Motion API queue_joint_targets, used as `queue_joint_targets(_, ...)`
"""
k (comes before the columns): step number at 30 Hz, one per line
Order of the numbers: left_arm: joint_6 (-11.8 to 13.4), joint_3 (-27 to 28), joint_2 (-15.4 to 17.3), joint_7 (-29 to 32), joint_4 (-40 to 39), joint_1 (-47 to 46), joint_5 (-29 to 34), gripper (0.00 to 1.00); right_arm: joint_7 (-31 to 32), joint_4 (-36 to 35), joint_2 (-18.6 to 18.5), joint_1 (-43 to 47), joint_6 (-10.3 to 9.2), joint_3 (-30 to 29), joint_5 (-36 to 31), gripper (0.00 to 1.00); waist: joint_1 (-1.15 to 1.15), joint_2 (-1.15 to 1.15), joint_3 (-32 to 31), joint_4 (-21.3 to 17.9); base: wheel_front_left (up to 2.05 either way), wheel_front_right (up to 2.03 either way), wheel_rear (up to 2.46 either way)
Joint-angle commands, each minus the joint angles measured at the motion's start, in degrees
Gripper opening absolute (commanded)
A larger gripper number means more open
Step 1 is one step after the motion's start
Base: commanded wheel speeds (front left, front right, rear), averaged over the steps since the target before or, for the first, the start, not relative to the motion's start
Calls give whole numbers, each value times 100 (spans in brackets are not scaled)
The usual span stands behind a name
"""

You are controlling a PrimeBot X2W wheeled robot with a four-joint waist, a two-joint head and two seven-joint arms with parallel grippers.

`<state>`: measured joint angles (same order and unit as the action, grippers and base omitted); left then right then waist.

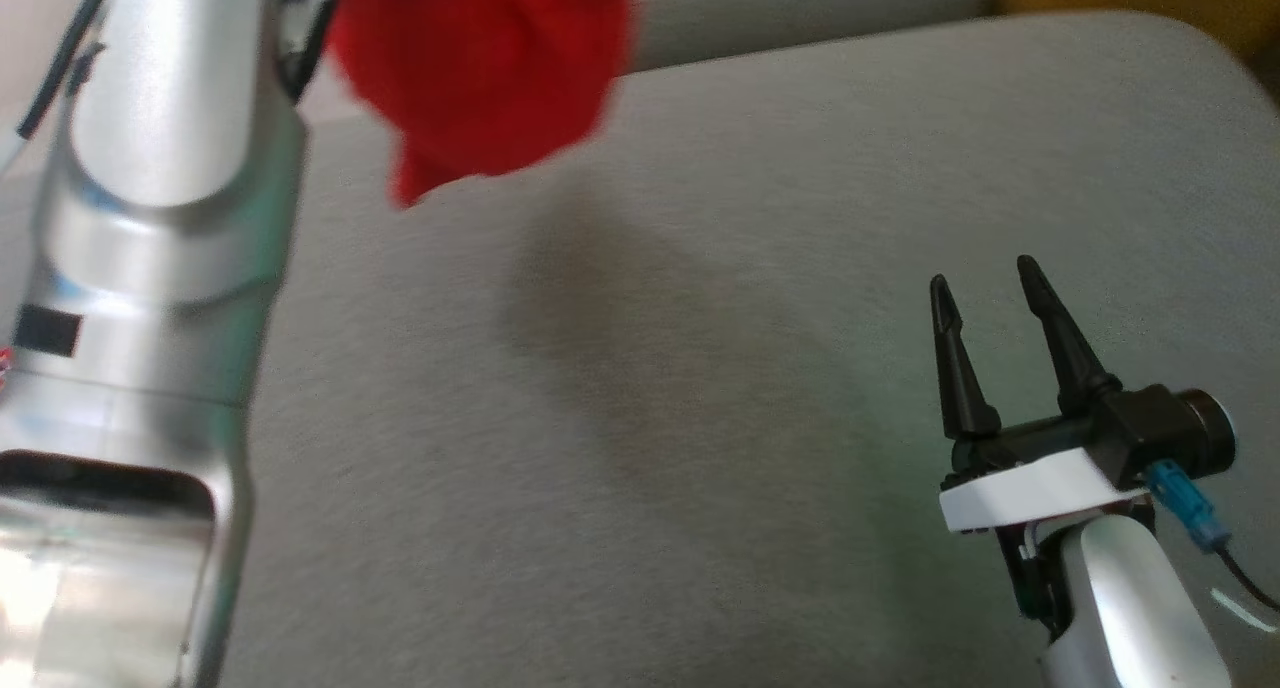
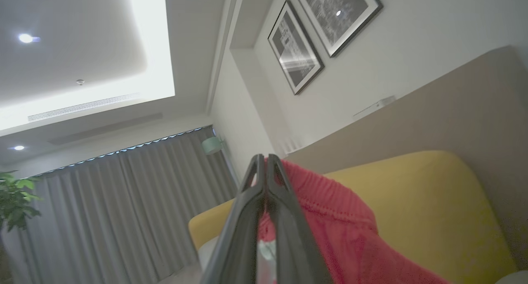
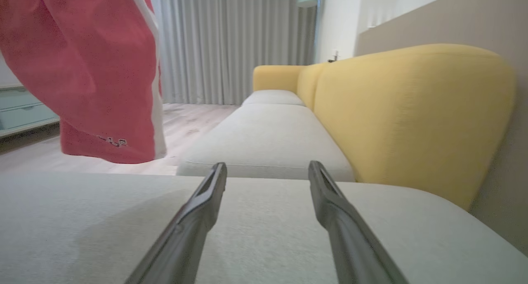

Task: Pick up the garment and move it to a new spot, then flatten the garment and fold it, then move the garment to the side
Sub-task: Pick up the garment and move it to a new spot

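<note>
The red shorts (image 1: 480,68) are held up in the air, high above the far left part of the grey seat cushion (image 1: 700,418). They are pinched at the stretchy waistband by the left gripper (image 2: 265,158), whose two fingers (image 2: 288,226) are pressed tight together on the cloth. The right gripper (image 1: 985,273) is spread wide with nothing in it, low over the near right part of the cushion.

It seems that only a small bit of cloth is pinched, so the shorts could be shaken loose and dropped past the cushion's edge onto the wooden floor (image 3: 185,127). They hang in a bunch, so they could be laid down crumpled, and more smoothing would be needed.

The shorts are made of soft, thin, floppy cloth, with a white stripe (image 3: 150,69) down the side and a ribbed band at the top. The cushion is flat, wide and a little fuzzy, with rounded corners. The fingers are hard, dark and pointed.
</note>
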<state>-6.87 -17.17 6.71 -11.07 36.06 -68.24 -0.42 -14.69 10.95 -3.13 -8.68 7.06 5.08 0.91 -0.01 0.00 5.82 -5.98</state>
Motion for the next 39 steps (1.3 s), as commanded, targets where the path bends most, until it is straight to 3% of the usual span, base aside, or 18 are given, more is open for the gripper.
queue_joint_targets(1,-22,52,126,50,-311,-249,-141,0,-30,-218,24,-99,43,103,73,100,1,0,142,-722,0,0,0)
queue_joint_targets(5,-52,-179,4,121,-685,-56,-553,0,-30,-280,24,-174,43,117,242,100,1,0,312,-1143,0,0,0)
queue_joint_targets(8,-58,-707,109,139,-735,423,-795,0,-30,-312,24,-228,43,135,369,100,1,0,415,-1360,0,0,0)
queue_joint_targets(11,-59,-1155,261,16,-482,1066,-891,0,-30,-321,24,-253,43,131,442,100,1,0,529,-1435,0,0,0)
queue_joint_targets(14,-2,-1369,197,-239,27,1778,-910,0,-30,-247,24,-204,43,146,454,100,1,0,567,-1383,0,0,0)
queue_joint_targets(15,86,-1353,130,-293,266,2018,-963,31,-30,-205,24,-170,43,167,448,100,1,0,561,-1349,0,0,0)
queue_joint_targets(16,188,-1334,75,-336,472,2217,-991,100,-30,-165,24,-141,43,191,437,100,1,0,551,-1311,0,0,0)
queue_joint_targets(19,625,-1176,-58,-386,674,2709,-1013,100,-30,-70,24,-66,43,245,413,100,1,0,521,-1139,0,0,0)
queue_joint_targets(25,1197,-553,-239,-391,-575,3971,-1070,100,-30,82,25,139,43,143,357,100,1,0,209,-513,0,0,0)
queue_joint_targets(29,1371,-166,-309,-392,-1457,5095,-1032,100,-30,170,25,379,43,60,339,100,1,0,-242,-114,0,0,0)
queue_joint_targets(39,1459,563,-379,-392,-3154,6953,-1129,100,-31,-79,25,871,43,38,337,100,1,0,-881,429,0,0,0)
